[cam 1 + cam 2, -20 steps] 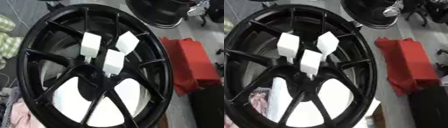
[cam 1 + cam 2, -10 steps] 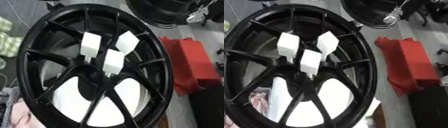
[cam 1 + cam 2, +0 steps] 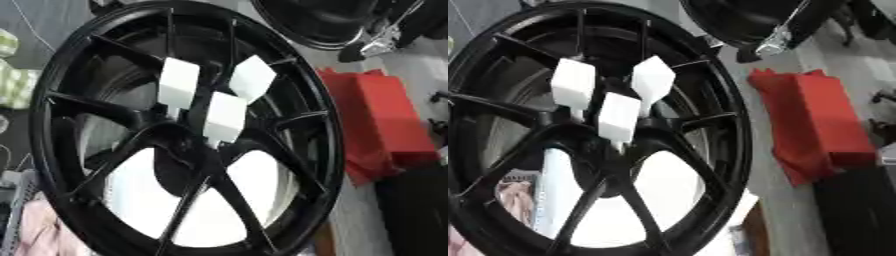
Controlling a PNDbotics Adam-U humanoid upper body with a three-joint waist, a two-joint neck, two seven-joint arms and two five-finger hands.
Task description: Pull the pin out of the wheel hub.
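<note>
A large black spoked wheel [image 3: 105,65] fills most of both views, tilted with its face toward me. Three white block-shaped pins stand out of the hub [image 3: 188,150] near the centre: one at the left [image 3: 178,86], one at the upper right [image 3: 252,79] and one lower in the middle [image 3: 225,117]. Each narrows to a thin stem where it enters the hub. My right gripper shows at the top right of both views.
A red cloth-like object [image 3: 385,125] lies to the right of the wheel on the grey floor. A second dark wheel or tyre [image 3: 754,22] sits at the top right. Pink fabric [image 3: 44,230] shows at the lower left.
The whole picture has drifted slightly to the left and up, so the camera has moved. The wheel and the three white pins keep their places relative to one another.
</note>
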